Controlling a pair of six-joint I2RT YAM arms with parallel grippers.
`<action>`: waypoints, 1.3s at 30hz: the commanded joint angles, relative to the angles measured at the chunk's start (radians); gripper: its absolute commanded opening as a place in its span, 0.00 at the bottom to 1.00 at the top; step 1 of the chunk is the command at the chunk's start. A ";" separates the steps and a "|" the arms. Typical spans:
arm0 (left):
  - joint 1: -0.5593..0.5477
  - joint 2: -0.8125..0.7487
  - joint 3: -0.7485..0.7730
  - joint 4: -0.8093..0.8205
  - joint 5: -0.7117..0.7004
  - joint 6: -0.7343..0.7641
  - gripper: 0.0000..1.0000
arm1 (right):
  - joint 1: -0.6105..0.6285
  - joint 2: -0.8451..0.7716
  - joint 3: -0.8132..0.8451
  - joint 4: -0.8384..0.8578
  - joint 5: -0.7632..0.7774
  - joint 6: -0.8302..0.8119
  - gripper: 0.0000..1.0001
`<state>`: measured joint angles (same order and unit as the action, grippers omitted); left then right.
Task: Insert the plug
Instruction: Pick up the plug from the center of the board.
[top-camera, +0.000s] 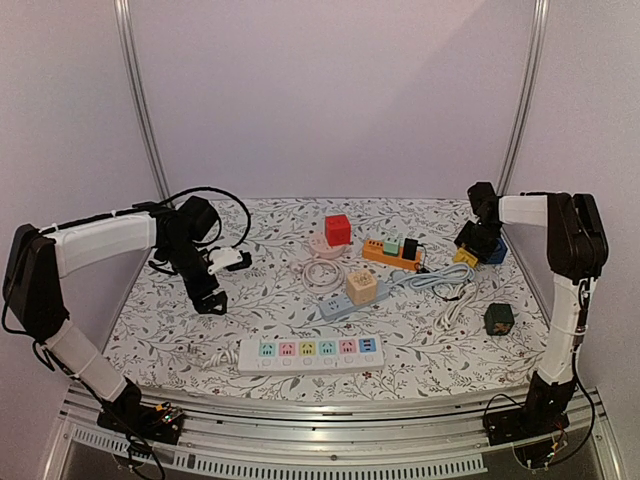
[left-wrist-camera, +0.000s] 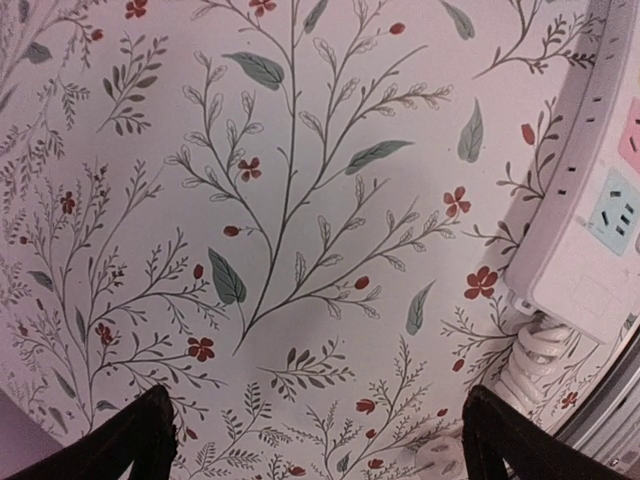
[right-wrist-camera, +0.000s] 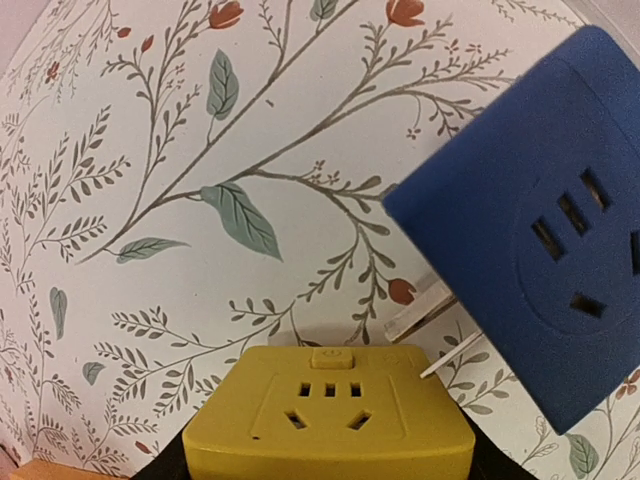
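Left pincer (top-camera: 208, 297): released, fingers spread wide over the desk (top-camera: 150, 330), on the left side.
Right pincer (top-camera: 468, 250): grasping the yellow plug cube (right-wrist-camera: 330, 420), at the far right.
Blue cube (right-wrist-camera: 540, 230): just beside the yellow one, on its right.
White power strip (top-camera: 310, 352): near centre.

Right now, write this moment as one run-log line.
left jaws: open, empty, near white power strip | right jaws: shut on yellow socket cube
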<state>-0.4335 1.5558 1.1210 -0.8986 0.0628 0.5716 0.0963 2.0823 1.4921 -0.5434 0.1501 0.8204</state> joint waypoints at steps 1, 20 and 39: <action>-0.001 -0.005 0.003 -0.003 -0.004 -0.003 0.99 | -0.004 -0.012 0.012 0.002 -0.027 -0.037 0.32; 0.009 -0.015 0.375 -0.240 0.241 0.026 1.00 | 0.438 -0.651 -0.074 0.380 -0.297 -0.726 0.00; -0.037 -0.029 0.648 -0.024 0.581 -0.213 0.99 | 0.967 -0.575 -0.138 0.843 0.460 -0.419 0.00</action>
<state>-0.4606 1.5105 1.6402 -1.0546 0.5289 0.5076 1.0626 1.4456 1.2972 0.1654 0.3683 0.1822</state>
